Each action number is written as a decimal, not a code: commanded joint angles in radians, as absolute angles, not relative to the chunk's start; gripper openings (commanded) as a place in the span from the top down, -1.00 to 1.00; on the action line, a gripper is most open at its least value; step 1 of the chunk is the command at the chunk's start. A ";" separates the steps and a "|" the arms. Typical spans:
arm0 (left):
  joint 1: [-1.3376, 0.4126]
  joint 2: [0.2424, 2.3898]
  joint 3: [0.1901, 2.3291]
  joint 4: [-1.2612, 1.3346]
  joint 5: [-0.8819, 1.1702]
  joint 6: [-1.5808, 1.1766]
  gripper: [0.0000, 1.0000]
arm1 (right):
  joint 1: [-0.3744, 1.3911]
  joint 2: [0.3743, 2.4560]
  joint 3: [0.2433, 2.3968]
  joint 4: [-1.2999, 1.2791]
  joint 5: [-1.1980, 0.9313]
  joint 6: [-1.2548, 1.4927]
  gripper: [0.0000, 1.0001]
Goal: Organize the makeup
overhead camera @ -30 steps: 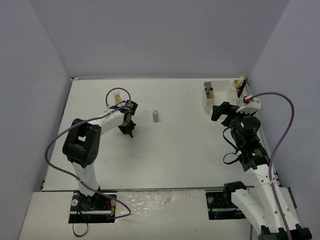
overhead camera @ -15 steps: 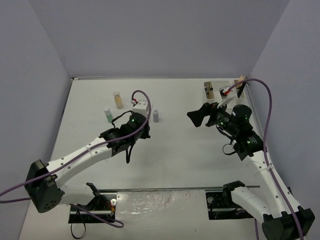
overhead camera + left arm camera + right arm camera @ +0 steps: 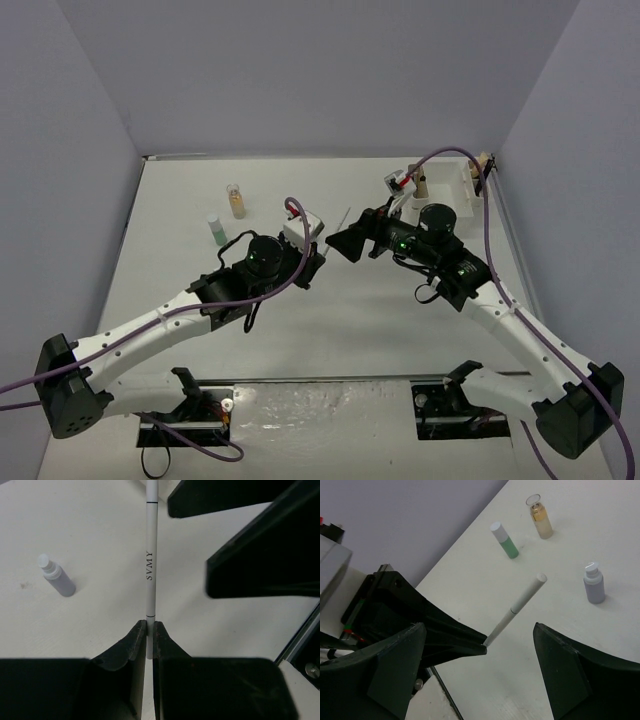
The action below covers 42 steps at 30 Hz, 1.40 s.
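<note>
At twelve o'clock my right pincer [image 3: 479, 630] gapes; my left pincer [image 3: 148, 630] pinches the white pencil [image 3: 151, 555] endwise. A nudge could pivot it.

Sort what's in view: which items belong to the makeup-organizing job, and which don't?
Job: white pencil, clamped in the left gripper, with the open right gripper beside it; grey-purple bottle; green bottle; amber bottle.
Not makeup: white box at the far right.
</note>
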State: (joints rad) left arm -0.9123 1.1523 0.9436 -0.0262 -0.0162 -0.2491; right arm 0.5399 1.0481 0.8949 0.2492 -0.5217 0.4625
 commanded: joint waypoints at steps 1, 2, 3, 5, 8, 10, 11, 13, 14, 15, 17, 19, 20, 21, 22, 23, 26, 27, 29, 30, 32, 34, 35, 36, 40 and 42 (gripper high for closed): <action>-0.932 1.098 0.991 0.092 0.050 -0.204 1.00 | 0.569 1.085 0.955 0.350 -0.451 0.477 -0.67; -0.936 1.092 0.989 0.094 0.052 -0.201 1.00 | 0.572 1.094 0.956 0.350 -0.442 0.477 -0.65; -0.936 1.088 0.985 0.096 0.058 -0.202 1.00 | 0.573 1.098 0.953 0.353 -0.432 0.479 -0.61; -0.937 1.081 0.978 0.100 0.069 -0.202 1.00 | 0.576 1.104 0.946 0.363 -0.415 0.484 -0.50; -0.937 1.077 0.971 0.099 0.071 -0.200 1.00 | 0.579 1.105 0.937 0.385 -0.401 0.493 -0.16; -0.937 1.078 0.963 0.099 0.068 -0.201 1.00 | 0.581 1.098 0.937 0.389 -0.387 0.492 0.03; -0.937 1.078 0.957 0.100 0.066 -0.201 1.00 | 0.581 1.092 0.937 0.388 -0.377 0.491 0.13; -0.937 1.083 0.954 0.100 0.063 -0.202 1.00 | 0.581 1.082 0.938 0.383 -0.364 0.486 0.53; -0.937 1.084 0.953 0.101 0.060 -0.202 1.00 | 0.581 1.077 0.940 0.379 -0.355 0.481 0.77; -0.937 1.088 0.954 0.100 0.059 -0.203 1.00 | 0.581 1.075 0.941 0.375 -0.352 0.479 0.88; -0.937 1.096 0.958 0.096 0.050 -0.206 1.00 | 0.581 1.073 0.943 0.367 -0.347 0.474 0.99; -0.936 1.105 0.967 0.091 0.036 -0.214 0.93 | 0.581 1.075 0.943 0.360 -0.337 0.463 1.00; -0.935 1.114 0.979 0.066 0.020 -0.220 0.73 | 0.581 1.077 0.942 0.355 -0.328 0.456 1.00; -0.934 1.123 0.991 0.044 0.005 -0.225 0.52 | 0.581 1.079 0.942 0.352 -0.320 0.449 1.00; -0.933 1.131 1.002 0.031 -0.010 -0.230 0.31 | 0.579 1.081 0.943 0.348 -0.311 0.441 1.00; -0.932 1.138 1.012 0.021 -0.033 -0.237 0.08 | 0.579 1.085 0.947 0.340 -0.299 0.433 1.00; -0.917 1.156 1.039 -0.017 -0.068 -0.259 -0.54 | 0.575 1.103 0.963 0.318 -0.229 0.377 1.00; -0.911 1.159 1.046 -0.039 -0.085 -0.271 -0.63 | 0.570 1.110 0.971 0.303 -0.204 0.359 1.00; -0.873 1.158 1.074 -0.101 -0.109 -0.297 -0.76 | 0.561 1.128 0.999 0.284 -0.080 0.278 1.00; -0.846 1.154 1.085 -0.132 -0.114 -0.312 -0.79 | 0.553 1.135 1.004 0.284 -0.023 0.244 1.00; -0.789 1.137 1.098 -0.200 -0.109 -0.347 -0.82 | 0.520 1.159 1.020 0.292 0.079 0.186 1.00; -0.699 1.108 1.102 -0.255 -0.097 -0.376 -0.83 | 0.459 1.191 1.028 0.336 0.169 0.131 1.00; -0.642 1.093 1.103 -0.283 -0.089 -0.385 -0.84 | 0.426 1.207 1.029 0.365 0.205 0.108 1.00; -0.579 1.081 1.101 -0.321 -0.076 -0.384 -0.84 | 0.401 1.221 1.030 0.392 0.224 0.096 1.00; -0.432 1.039 1.098 -0.422 -0.072 -0.373 -0.93 | 0.327 1.304 1.059 0.503 0.278 0.052 1.00; -0.365 1.021 1.097 -0.487 -0.061 -0.369 -0.94 | 0.301 1.381 1.093 0.550 0.294 0.013 1.00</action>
State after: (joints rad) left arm -0.4558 1.0797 1.0439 -0.3579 -0.0760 -0.3533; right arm 0.3367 1.2884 1.0062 0.3496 0.1736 0.1218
